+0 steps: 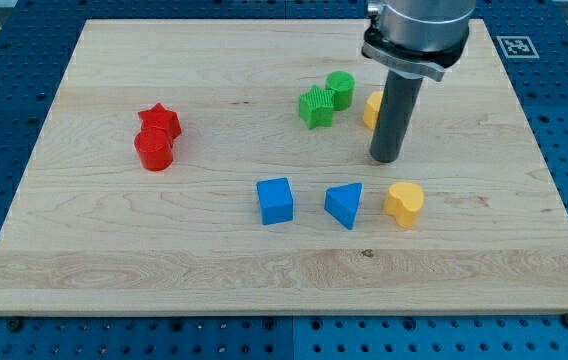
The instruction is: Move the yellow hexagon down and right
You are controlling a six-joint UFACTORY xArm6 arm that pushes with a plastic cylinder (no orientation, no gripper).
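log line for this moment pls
task: yellow hexagon down-right | my tip: just below-right of hexagon, rod partly hides it | contact: cannot tell | yellow heart: further down-right

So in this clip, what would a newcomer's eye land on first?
The dark rod coming down from the view's top right, my tip resting on the wooden board just below the yellow hexagon block, partly hiding it. Next, the bright pairs: red star block touching red cylinder block at left.
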